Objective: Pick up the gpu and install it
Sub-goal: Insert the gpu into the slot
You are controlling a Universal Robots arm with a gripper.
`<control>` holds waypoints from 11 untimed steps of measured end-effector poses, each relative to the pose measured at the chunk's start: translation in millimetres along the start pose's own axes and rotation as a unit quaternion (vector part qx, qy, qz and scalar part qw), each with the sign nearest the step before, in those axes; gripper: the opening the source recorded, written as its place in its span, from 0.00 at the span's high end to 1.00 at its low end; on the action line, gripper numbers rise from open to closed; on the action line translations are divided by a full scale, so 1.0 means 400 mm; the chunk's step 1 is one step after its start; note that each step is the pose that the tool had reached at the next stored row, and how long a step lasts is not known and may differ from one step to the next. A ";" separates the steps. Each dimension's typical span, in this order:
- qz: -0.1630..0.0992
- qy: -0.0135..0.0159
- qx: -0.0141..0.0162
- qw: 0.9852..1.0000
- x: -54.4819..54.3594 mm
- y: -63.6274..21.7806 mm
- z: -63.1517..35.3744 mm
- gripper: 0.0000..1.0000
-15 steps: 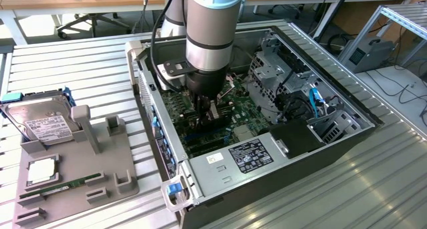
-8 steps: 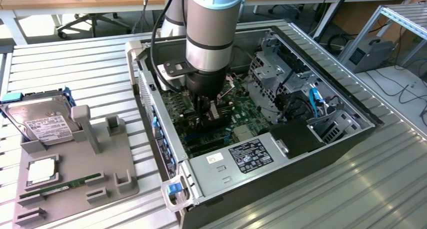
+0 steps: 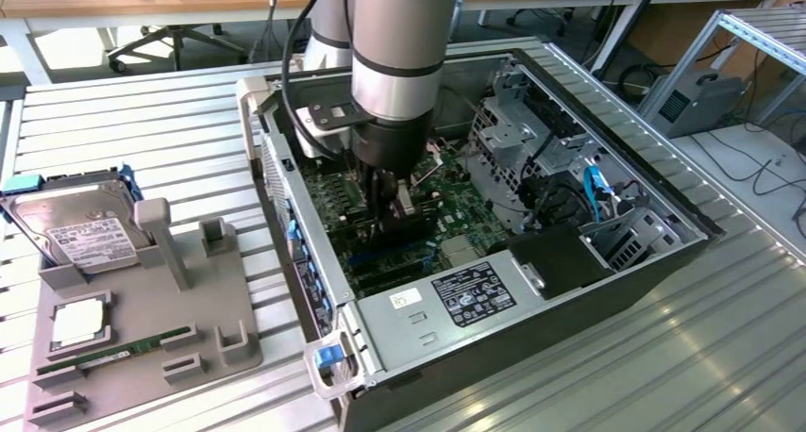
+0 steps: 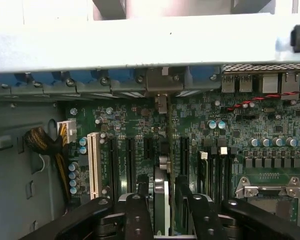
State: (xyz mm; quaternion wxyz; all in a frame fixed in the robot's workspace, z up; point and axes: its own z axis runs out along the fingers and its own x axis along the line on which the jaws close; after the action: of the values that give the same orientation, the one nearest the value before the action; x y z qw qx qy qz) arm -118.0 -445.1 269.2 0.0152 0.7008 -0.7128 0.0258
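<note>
One card, the gpu [image 4: 161, 192], stands edge-on between the hand's [image 4: 162, 200] parted fingers [image 4: 138, 210] above the motherboard [image 4: 240, 135]; half-seated, it could tip.

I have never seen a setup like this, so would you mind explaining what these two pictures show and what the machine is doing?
This is a robot arm working inside an open computer case that lies on a slatted metal table. The exterior view comes from a camera off the arm and looks down on the whole scene. The wrist view comes from a camera on the arm's wrist and looks past the gripper at the green motherboard.

Between the gripper's black fingers stands the gpu, a slim card seen edge-on, lined up with the motherboard's slots. Whether the fingers clamp it cannot be told.

On the exterior view's left, a grey holder tray carries a silver hard drive and a thin green RAM stick.
</note>
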 end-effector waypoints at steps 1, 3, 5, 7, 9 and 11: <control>0.000 0.000 0.000 1.000 -0.001 0.000 -0.004 0.65; 0.000 0.001 0.000 1.000 -0.004 0.000 -0.015 0.65; 0.000 0.001 0.000 1.000 -0.008 0.000 -0.033 0.65; 0.000 0.002 0.000 1.000 -0.013 0.000 -0.051 0.65; 0.000 0.003 0.000 1.000 -0.020 -0.001 -0.073 0.65; 0.000 0.004 0.000 1.000 -0.028 -0.001 -0.092 0.65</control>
State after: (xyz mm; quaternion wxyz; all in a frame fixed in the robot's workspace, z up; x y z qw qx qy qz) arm -118.0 -432.0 305.2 0.0182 0.7007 -0.7126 0.0288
